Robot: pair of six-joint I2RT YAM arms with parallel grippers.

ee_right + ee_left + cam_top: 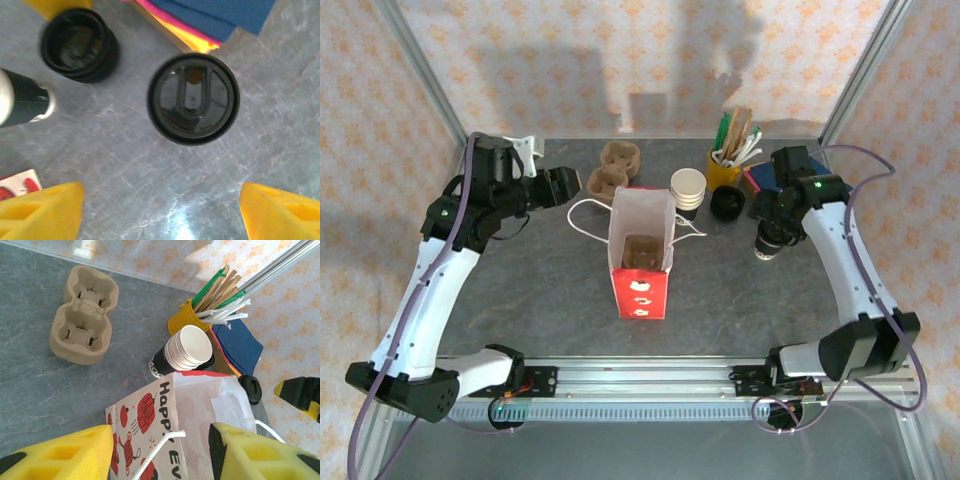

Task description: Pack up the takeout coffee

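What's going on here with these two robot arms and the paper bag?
Two arms are packing a takeout coffee. The lidded coffee cup stands on the table at the right, and the right claw hangs open above it without gripping it. The red-and-white paper bag stands open mid-table with a brown cardboard carrier inside. The left claw is open to the left of the bag, holding nothing. The cup is not yet in the bag.

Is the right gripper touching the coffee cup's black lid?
Apart. The right wrist view shows table between the coffee cup's lid and the right gripper's fingers.
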